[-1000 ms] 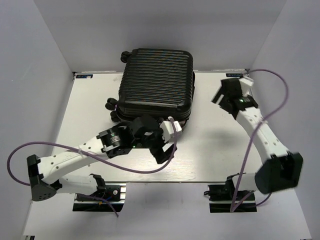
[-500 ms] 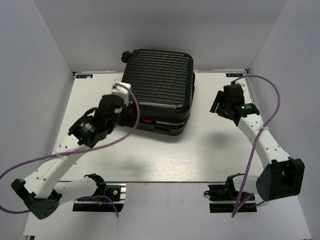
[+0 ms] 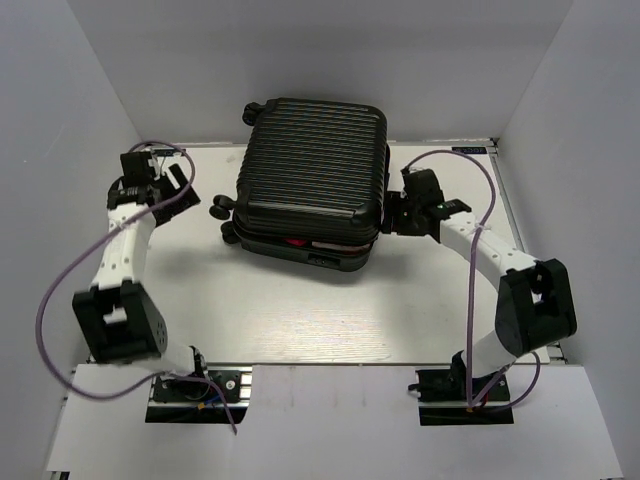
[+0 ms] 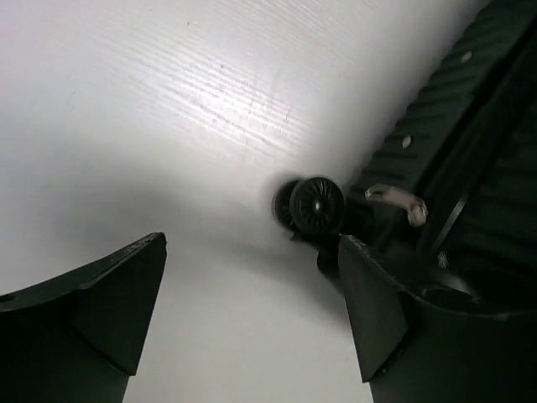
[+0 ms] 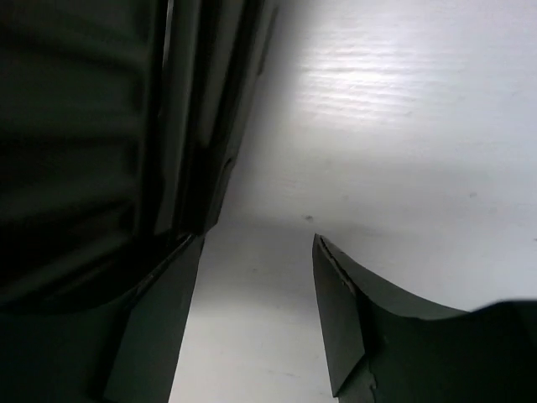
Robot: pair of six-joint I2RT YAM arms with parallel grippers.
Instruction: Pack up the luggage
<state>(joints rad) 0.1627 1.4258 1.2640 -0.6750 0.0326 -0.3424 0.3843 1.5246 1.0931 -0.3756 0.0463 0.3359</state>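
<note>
Luggage (image 3: 312,160) flat at upper centre of table (image 3: 300,320), lid down but gaping along near edge, something red (image 3: 296,241) peeking out. Right gripper (image 3: 395,215) close against right side, jaws parted, empty, probably placed to steady or squeeze the halves. Left gripper (image 3: 182,186) at upper left, spread wide, facing a wheel (image 4: 317,204), apart.

Wrist views crop and blur the luggage (image 5: 75,126).

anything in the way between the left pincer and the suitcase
Nothing visible does. Only bare table lies between the open left pincer and the luggage, whose nearest part is a small wheel.
</note>
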